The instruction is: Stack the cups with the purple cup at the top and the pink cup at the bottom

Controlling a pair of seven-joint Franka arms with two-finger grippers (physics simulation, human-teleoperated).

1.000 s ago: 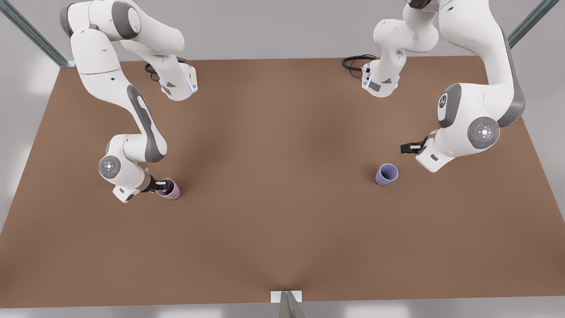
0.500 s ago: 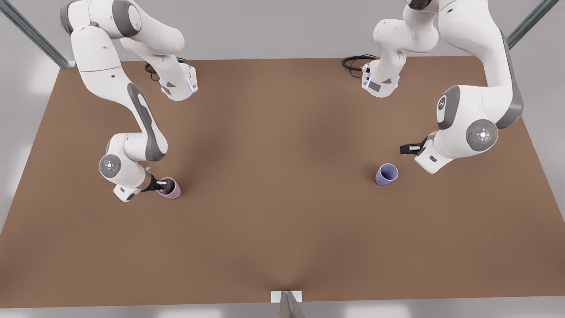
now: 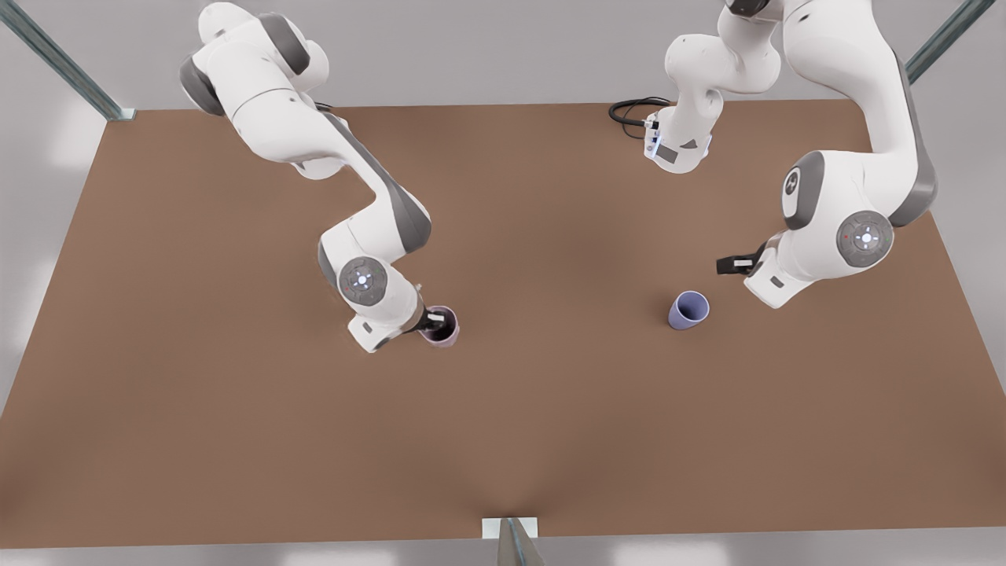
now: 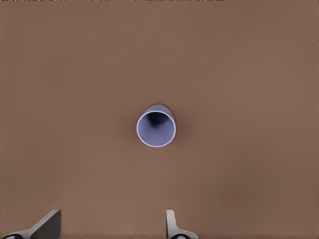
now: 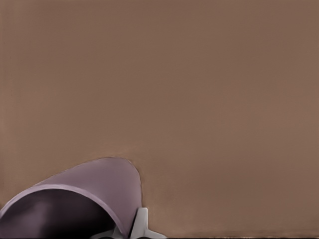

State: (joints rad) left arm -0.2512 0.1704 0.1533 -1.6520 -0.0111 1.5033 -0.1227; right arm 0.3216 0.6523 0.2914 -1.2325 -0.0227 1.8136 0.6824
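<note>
Right wrist view crops the pink cup (image 5: 75, 199) pinched by the right claw (image 3: 435, 321); left claw (image 4: 112, 226) gapes above the purple cup (image 4: 156, 125).

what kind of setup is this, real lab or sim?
Looks like a simulated tabletop workcell: a bare brown table with metal frame struts at its corners and flat grey surroundings. The right claw holds the pink cup; the left claw, open, hovers near the purple cup.
</note>
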